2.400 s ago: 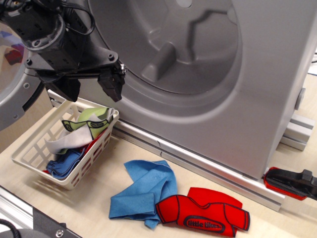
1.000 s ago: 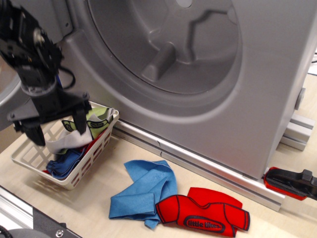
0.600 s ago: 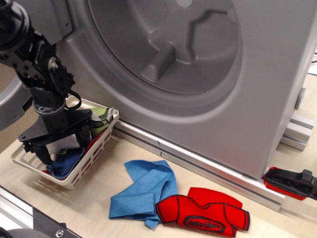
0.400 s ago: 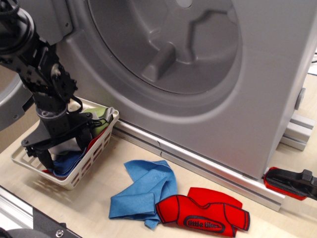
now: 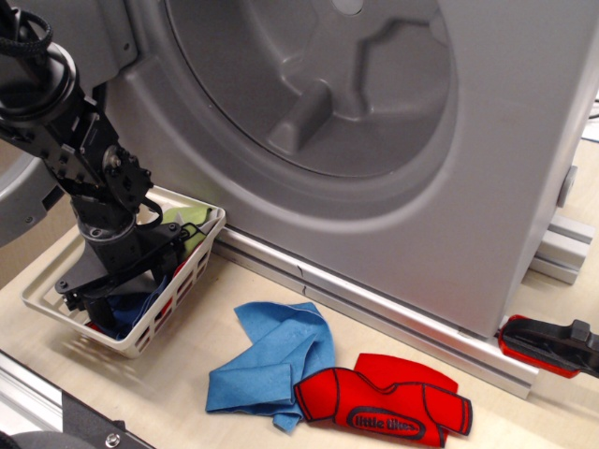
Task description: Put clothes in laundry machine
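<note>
Nearest you, a blue cloth and a red shirt lie on the table, not yet loaded. Further back at left, your gripper is down inside the white basket among the clothes there; you cannot tell whether it is spread or pinching anything. Behind, the laundry machine drum looks empty, so nearly everything seems left to do.

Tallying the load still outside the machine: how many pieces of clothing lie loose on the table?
2: a blue cloth in front of the basket, and a red shirt touching its right edge. More sit in the basket, partly hidden by the tool.
</note>
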Available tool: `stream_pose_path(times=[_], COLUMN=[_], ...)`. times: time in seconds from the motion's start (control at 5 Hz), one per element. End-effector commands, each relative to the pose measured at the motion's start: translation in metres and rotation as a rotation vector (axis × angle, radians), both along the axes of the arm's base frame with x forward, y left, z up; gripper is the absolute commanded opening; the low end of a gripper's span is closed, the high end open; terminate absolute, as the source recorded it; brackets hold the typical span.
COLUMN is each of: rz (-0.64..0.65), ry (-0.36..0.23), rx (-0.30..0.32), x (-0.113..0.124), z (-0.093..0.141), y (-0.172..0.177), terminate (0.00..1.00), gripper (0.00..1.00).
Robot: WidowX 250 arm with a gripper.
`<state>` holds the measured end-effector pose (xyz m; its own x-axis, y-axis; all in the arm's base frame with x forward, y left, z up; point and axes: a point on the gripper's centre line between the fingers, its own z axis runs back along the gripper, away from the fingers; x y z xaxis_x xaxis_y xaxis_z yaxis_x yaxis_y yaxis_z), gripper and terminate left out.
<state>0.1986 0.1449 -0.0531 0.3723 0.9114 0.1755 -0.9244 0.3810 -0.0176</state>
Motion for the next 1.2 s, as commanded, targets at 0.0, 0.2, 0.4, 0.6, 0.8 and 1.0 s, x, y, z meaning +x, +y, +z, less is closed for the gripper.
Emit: stream_pose_path(times=[0.0,0.2,0.4,0.6,0.8,1.0], rz=[-0.064,-0.091,-0.122,-0.144,-0.177,-0.270], ry=[-0.033,-0.047,-0.077,-0.115,-0.147,-0.177], rx=[0.045,0.064,0.089,0.083,0.078,0.099], x=[0.002,0.001,0.003,0.005,0.008,0.009], z=[0.000,0.011,0.029,0.060,0.088,0.108], y=[0.000,-0.001,-0.001,-0.004,-0.010,-0.023], terminate=[0.00,0.00,0.00,0.00,0.00,0.00], gripper=[0.00,0.00,0.00,0.00,0.00,0.00])
